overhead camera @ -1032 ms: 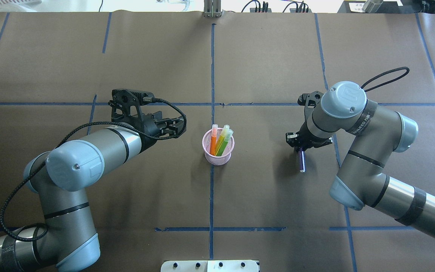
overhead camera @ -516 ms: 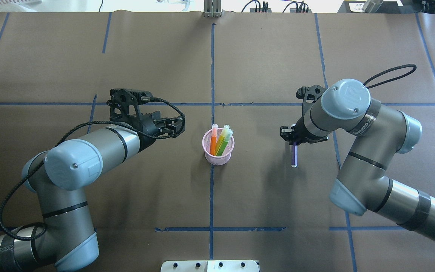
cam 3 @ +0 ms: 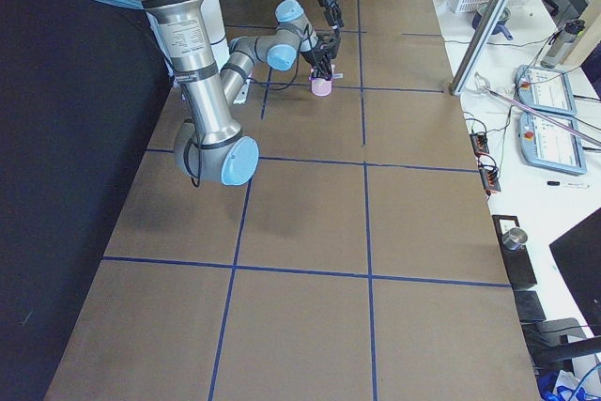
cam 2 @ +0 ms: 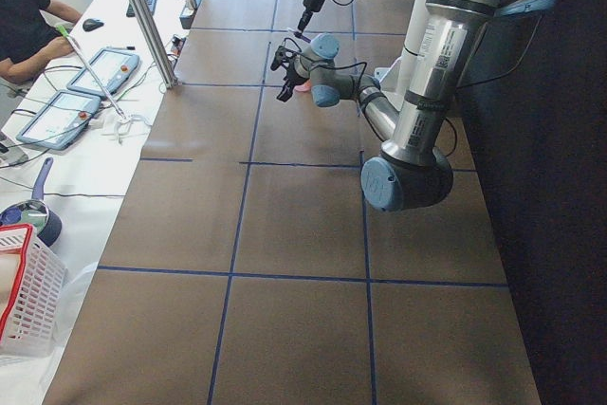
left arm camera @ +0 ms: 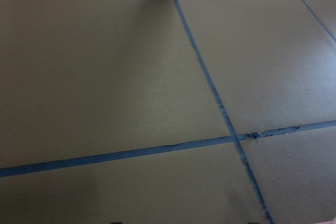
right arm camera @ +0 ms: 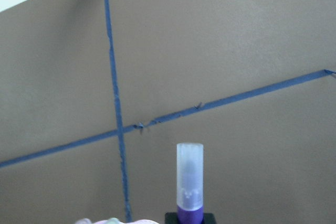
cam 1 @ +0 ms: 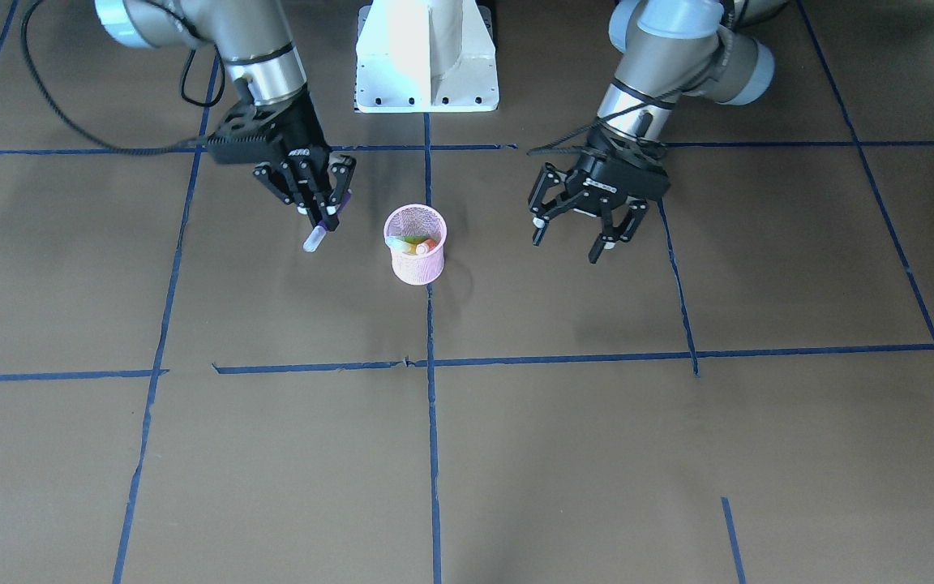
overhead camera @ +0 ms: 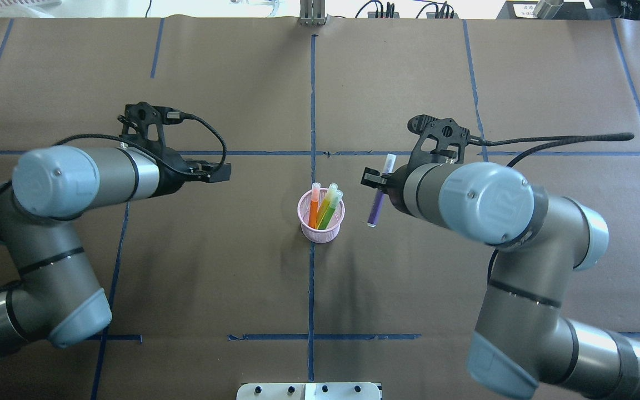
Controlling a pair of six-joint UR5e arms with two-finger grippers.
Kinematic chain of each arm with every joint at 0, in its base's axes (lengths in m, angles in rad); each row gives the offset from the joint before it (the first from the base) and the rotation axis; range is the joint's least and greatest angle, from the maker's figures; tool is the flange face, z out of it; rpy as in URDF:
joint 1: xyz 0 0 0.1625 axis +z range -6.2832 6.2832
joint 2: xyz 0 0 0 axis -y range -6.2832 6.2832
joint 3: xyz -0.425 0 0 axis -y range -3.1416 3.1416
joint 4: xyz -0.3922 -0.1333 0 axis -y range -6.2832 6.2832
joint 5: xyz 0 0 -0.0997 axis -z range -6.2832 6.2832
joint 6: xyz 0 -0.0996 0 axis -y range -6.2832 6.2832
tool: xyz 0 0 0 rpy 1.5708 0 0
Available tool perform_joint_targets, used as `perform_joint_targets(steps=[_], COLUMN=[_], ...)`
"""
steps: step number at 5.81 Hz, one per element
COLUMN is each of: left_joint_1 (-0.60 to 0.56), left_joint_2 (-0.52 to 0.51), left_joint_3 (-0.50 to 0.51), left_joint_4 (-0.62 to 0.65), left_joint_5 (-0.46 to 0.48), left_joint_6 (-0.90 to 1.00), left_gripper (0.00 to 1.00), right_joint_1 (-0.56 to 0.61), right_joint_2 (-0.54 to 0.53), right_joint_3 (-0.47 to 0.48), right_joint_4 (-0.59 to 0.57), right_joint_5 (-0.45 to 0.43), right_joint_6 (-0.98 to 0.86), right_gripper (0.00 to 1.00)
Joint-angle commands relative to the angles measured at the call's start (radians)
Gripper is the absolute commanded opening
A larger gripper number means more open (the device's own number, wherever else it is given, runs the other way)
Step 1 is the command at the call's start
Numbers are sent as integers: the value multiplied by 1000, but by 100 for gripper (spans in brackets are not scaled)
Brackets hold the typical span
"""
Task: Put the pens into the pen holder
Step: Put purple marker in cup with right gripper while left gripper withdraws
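The pink mesh pen holder (overhead camera: pixel 321 229) stands at the table's middle and holds an orange pen (overhead camera: pixel 313 210), a yellow pen (overhead camera: pixel 327 201) and a green pen (overhead camera: pixel 333 210). My right gripper (overhead camera: pixel 378 186) is shut on the purple pen (overhead camera: pixel 376 205) and holds it tilted in the air just right of the holder, pale cap pointing away. In the front view this gripper (cam 1: pixel 319 217) hangs left of the holder (cam 1: pixel 417 264). The right wrist view shows the pen's cap (right arm camera: pixel 189 177). My left gripper (cam 1: pixel 568 245) is open and empty, off to the holder's other side (overhead camera: pixel 217 172).
Blue tape lines (overhead camera: pixel 312 100) cross the brown table. The robot's white base (cam 1: pixel 426 57) stands at the table's robot-side edge, behind the holder in the front view. The left wrist view shows mostly the table and tape (left arm camera: pixel 210 93). Operators' desks with tablets lie beyond the far edge (cam 3: pixel 545 91).
My right gripper has lifted the purple pen, swung left toward the holder and turned so the cap points away. My left arm has drawn back to the left, away from the holder.
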State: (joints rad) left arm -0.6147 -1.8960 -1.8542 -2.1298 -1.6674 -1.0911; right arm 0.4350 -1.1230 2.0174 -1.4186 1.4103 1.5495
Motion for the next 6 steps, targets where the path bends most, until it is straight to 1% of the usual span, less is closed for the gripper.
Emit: perform_joint_targets(steps=[1,2,3,4,5,6], left_joint_1=[-92,-95,-94,-89,-86,-85], left_joint_2=[8,9,2,0,-3,-2], left_joint_3=[-3,-52,-92,-89,-91,-89], left_joint_4=[177,303,392,396,410,412], left_joint_5=[-144,-147,-147,-149,-150,-150], left_joint_6=[16,102,105,106,106,108], left_gripper=[88,90,90,93,94,96], right_joint_1=[-125,-180,-212,-231,-240,-269], right_joint_2=[54,96,113,118,118,120], right_joint_3=[7,-52,-90,-135,-147,-182], right_joint_4=[-36,-36,-36,-36,-36,-28], right_joint_5=[-314,-471,-576,-678,-715,-787], right_joint_6=[61,139,142,141,141,142], right_gripper=[0,0,0,0,0,0])
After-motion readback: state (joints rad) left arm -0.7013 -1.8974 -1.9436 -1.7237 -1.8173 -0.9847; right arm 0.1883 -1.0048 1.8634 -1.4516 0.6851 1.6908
